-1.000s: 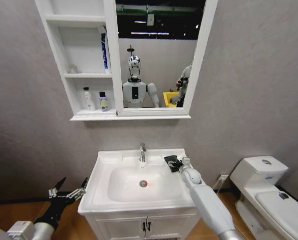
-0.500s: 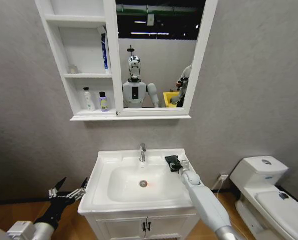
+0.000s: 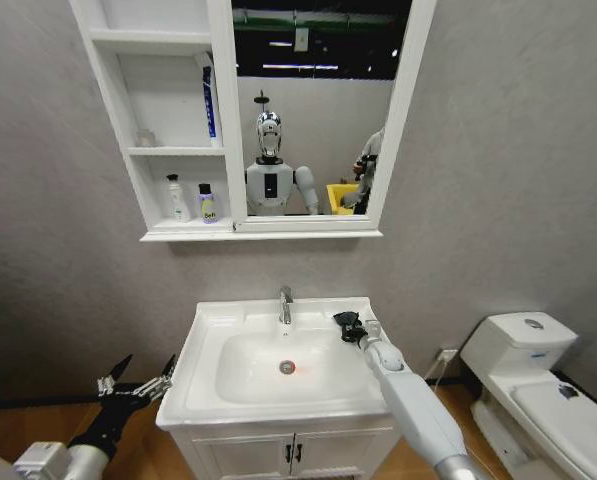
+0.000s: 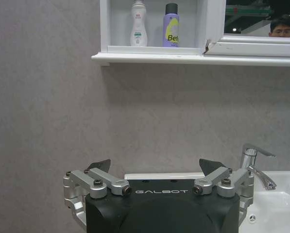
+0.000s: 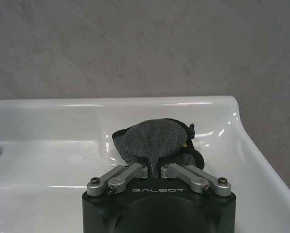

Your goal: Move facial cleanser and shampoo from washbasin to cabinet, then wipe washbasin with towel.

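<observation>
Since one second ago, your right gripper has closed on the towel [image 3: 349,322] almost in place, and the cloth now looks bunched up and smaller than before.

The washbasin carries no bottles. On the lowest shelf of the cabinet [image 3: 110,80], a white bottle [image 3: 178,198] and a purple bottle [image 3: 208,203] stand side by side, so you can judge the moving step as done and the wiping step as in hand.

The right gripper [image 5: 154,167] is clenched on the towel at the back rim, right of the faucet [image 3: 286,303]. The left gripper [image 3: 136,382] hangs released beside the washbasin's left edge, idle.

For the next move, you probably need to press the cloth down and sweep it across the rim and bowl, without loosening the grasp.
</observation>
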